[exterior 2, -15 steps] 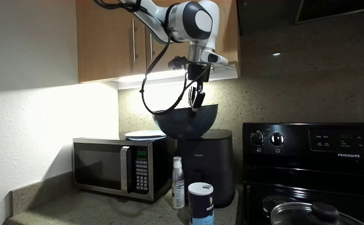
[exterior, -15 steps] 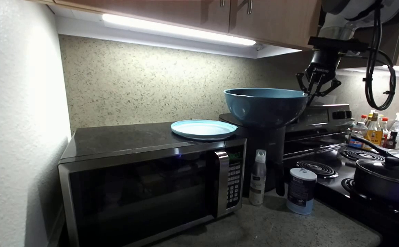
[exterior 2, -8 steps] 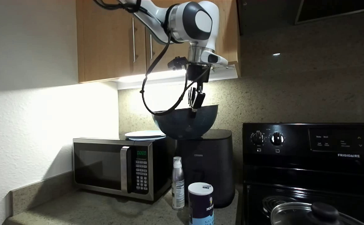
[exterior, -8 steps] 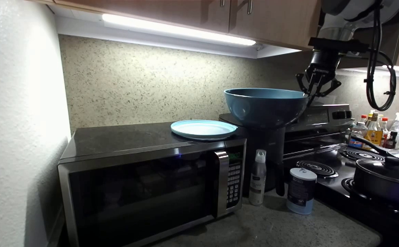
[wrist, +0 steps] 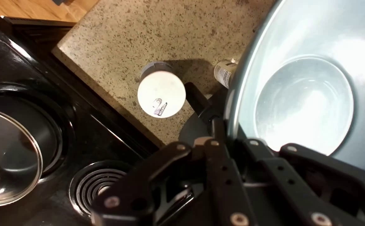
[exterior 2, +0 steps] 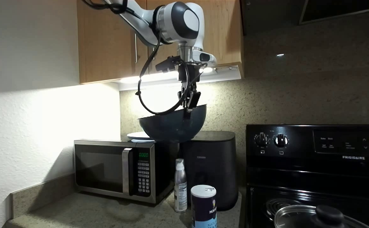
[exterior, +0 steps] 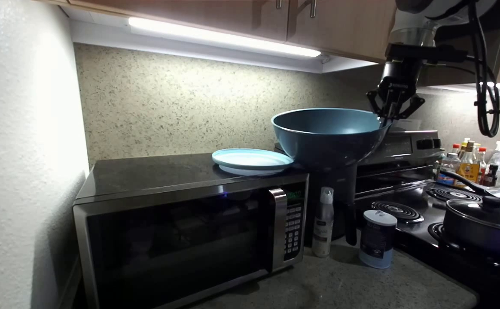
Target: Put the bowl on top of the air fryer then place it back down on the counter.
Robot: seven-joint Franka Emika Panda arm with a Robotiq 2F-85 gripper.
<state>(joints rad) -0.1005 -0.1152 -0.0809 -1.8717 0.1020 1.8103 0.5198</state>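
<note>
The speckled backsplash (exterior: 181, 103) glowed as the bowl (exterior 2: 171, 128) shifted toward the microwave (exterior 2: 100, 171), tipping further, its rim pinched by the gripper (wrist: 229, 130), its base seemingly overhanging the air fryer (exterior 2: 211, 177) (perhaps the return to the counter (exterior 2: 114, 210) had begun). The bowl was smooth, round; the air fryer boxy, black.

Green digits (exterior 2: 143, 155) glowing on the microwave (exterior 2: 100, 167), and there on its top the plate (exterior: 252, 158), pale blue, over by the keypad (exterior: 293, 229) end! Just beside stands the spray can (exterior 2: 180, 191), upright, with the salt (exterior 2: 203, 204), white top up, between it and the stove (exterior 2: 298, 172). A pot (exterior: 482, 240) sits on that stove, glass lid (exterior: 471, 210) on, coil burner (exterior: 398, 211) near it. Bottles (exterior: 469, 167) crowd together beyond, and overhead the light (exterior: 224, 36) blazes white beneath the cabinets (exterior: 190, 13)!
</note>
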